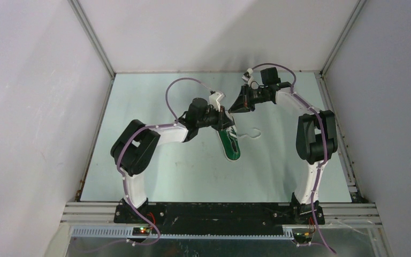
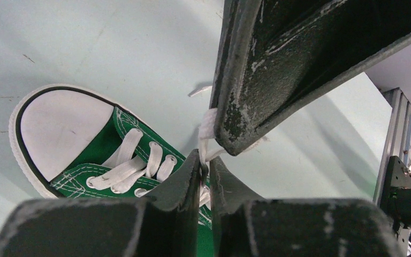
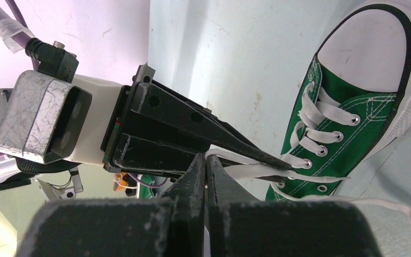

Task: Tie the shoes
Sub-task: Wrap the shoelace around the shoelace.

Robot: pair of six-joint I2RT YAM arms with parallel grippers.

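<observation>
Roughly mid-table, the sneaker (image 1: 230,144) lies on the pale green table (image 1: 160,176), a little towards its far side, with its toe pointing away from the near edge where the arm bases are bolted. It is a small low-top in bright green canvas with white stitching, a white rubber toe cap (image 2: 64,126) edged by a thin black line, a white sole and metal eyelets. Flat white laces (image 2: 123,171) cross the tongue in rows, and one loose strand curls on the table (image 1: 252,134) just right of the shoe. Both arms reach in from either side, and their heads meet tip to tip over the toe end of the shoe. The left gripper (image 2: 204,159) has its fingers pressed together on a white strand that runs down between them, close above the upper eyelets. The right gripper (image 3: 204,158) points at it from the far right; its fingers are likewise closed flat against each other, with lace bunched at their tip and a strand stretching from there across to the shoe. The two grippers sit just beside each other, nearly touching.
</observation>
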